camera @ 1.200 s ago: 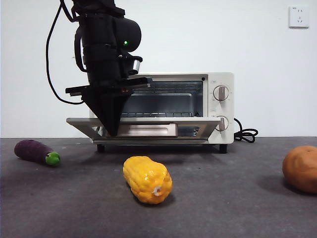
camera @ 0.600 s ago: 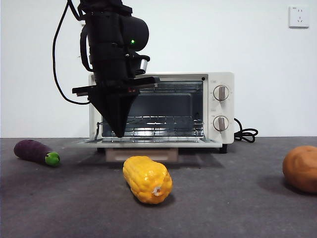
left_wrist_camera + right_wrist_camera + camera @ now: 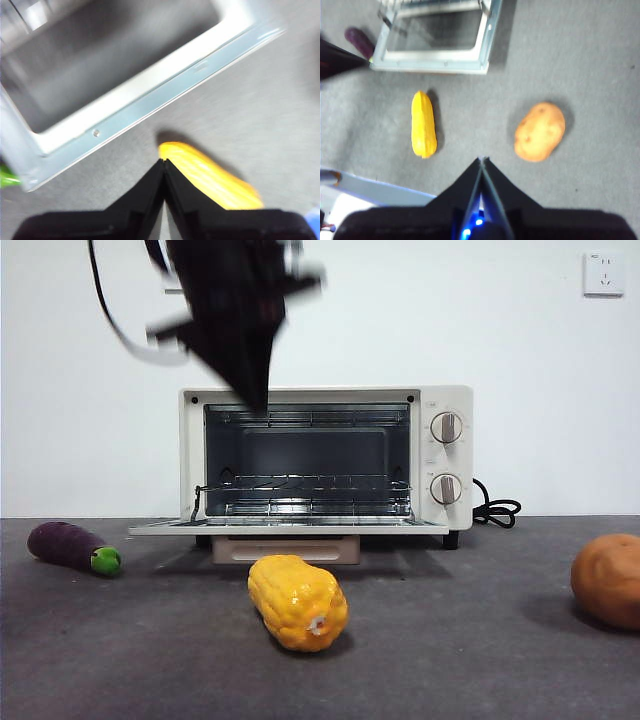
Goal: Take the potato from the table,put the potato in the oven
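Right gripper (image 3: 481,161) jaws pressed together, empty, high over the counter (image 3: 600,60); potato (image 3: 540,131) just ahead, untouched. Left gripper (image 3: 164,162) jaws likewise clenched on nothing, above the corn (image 3: 210,175). Oven (image 3: 325,460) door lies flat, ready for loading.

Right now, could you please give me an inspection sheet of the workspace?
Surface: dark grey table.
Job's things: potato lies on the table, apart from both grippers; oven door is open flat, rack bare.
Clutter: yellow corn in front of the oven; purple eggplant beside it.
Grippers: left gripper shut, empty, blurred above the oven door; right gripper shut, empty, above the table near the potato.
Cables: black cord beside the oven.
Surroundings: white wall, wall socket.
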